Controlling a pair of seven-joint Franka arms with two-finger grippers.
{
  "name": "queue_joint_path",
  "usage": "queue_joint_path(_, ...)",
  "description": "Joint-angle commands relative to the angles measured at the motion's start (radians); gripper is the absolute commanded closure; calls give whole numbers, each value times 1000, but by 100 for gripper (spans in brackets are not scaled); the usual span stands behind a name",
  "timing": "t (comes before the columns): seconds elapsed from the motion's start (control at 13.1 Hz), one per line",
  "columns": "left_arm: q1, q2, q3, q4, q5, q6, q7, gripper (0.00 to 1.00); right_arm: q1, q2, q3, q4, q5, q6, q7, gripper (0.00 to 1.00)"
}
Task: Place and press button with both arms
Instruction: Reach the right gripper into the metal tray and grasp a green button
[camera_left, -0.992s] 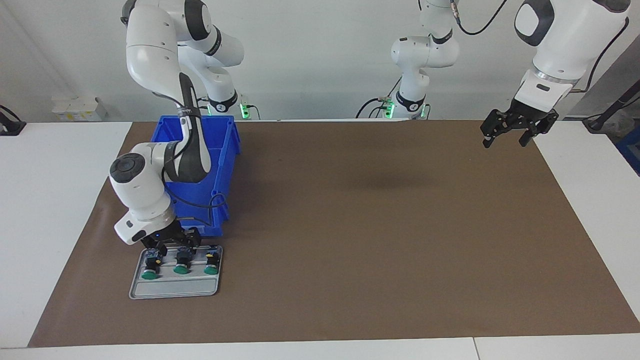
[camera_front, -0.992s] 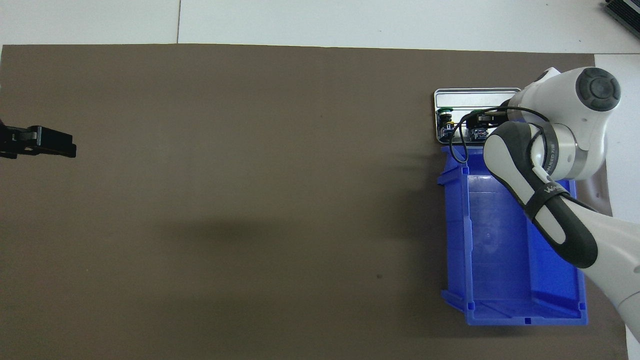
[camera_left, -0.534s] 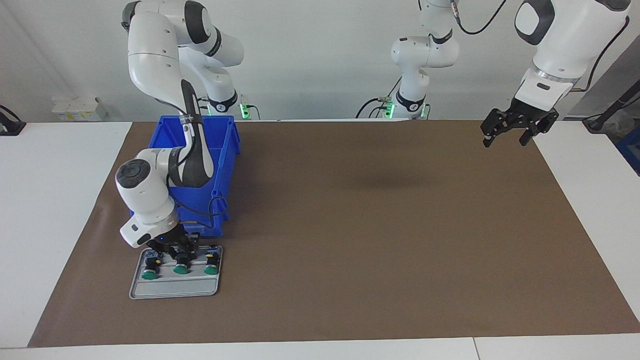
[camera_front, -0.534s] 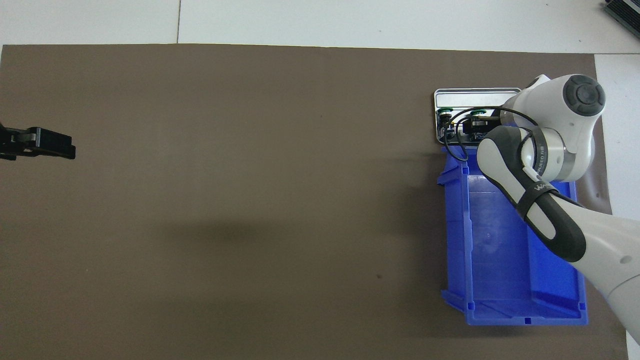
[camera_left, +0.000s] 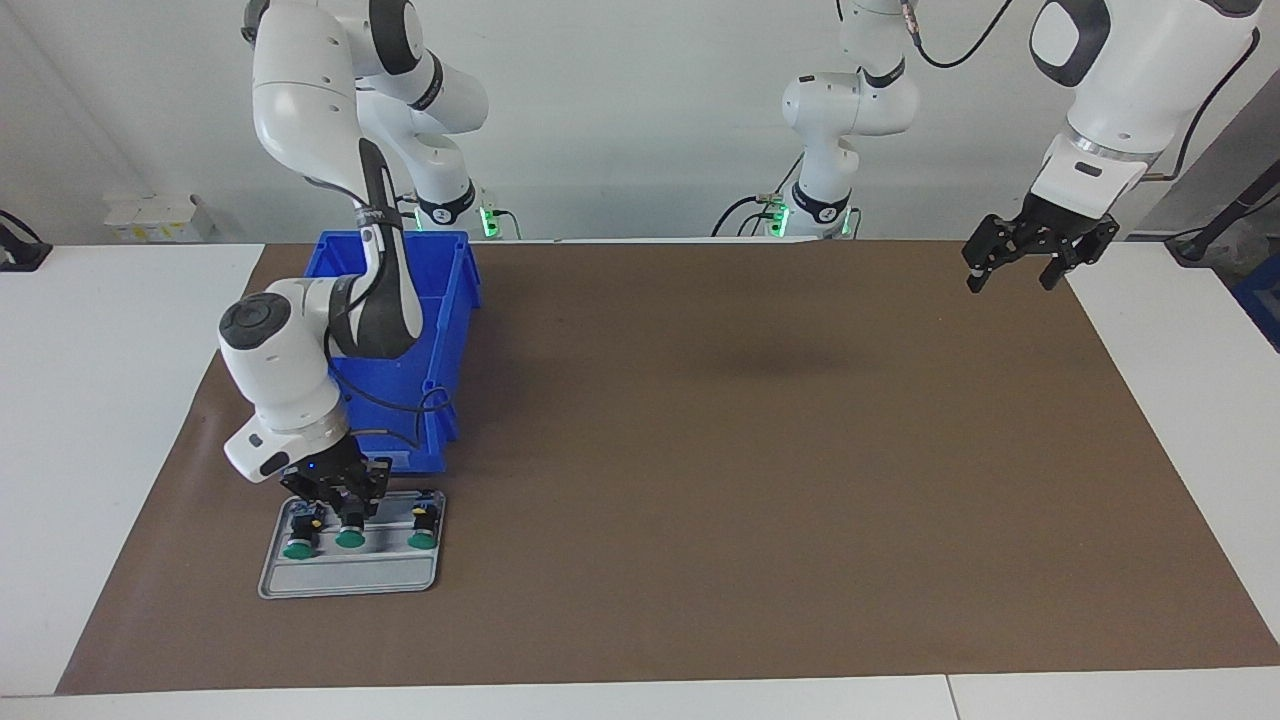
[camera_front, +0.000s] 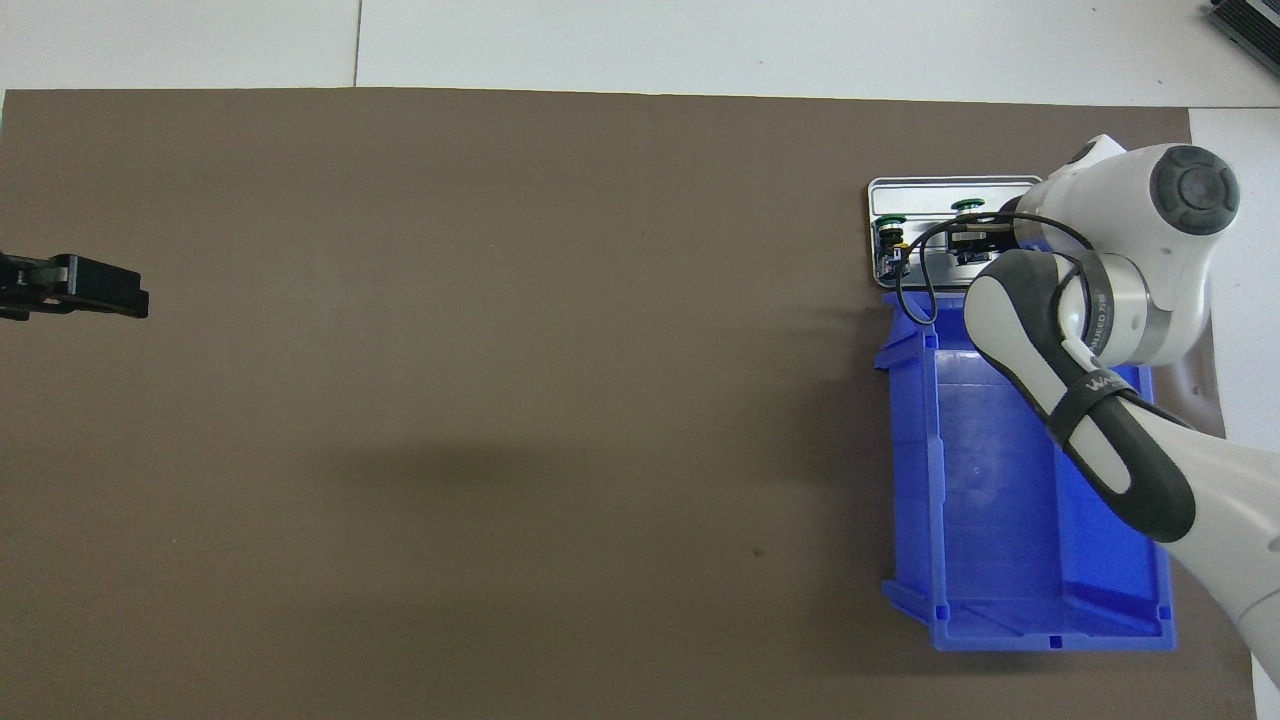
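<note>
Evidently my right gripper (camera_left: 340, 497) has its jaws shut on the middle button (camera_left: 350, 531) of 3, at its stiff black body; light, slippery-capped; my left gripper (camera_left: 1030, 262) waits, jaws parted.

You are looking at a robotics lab bench: two white arms (camera_left: 300, 130) bolted at the edge of a white table (camera_left: 110, 330), green status lights at their bases, a brown mat (camera_left: 760, 440) laid as the work surface, a blue parts bin (camera_left: 440, 300), a metal tray (camera_left: 350, 578), bare white walls.
</note>
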Motion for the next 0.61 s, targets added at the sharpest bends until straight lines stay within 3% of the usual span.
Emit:
queue_joint_path(0.0, 5, -18, 0, -14, -9, 6, -2, 0, 12, -84, 13, -21, 28, -76, 29, 100)
queue_joint_path(0.23, 5, -18, 0, -14, -9, 8, -4, 0, 89, -122, 30, -20, 28, -127, 130, 100)
queue_joint_path(0.53, 5, -19, 0, -17, -9, 9, -2, 0, 276, -125, 30, -14, 27, -150, 374, 100)
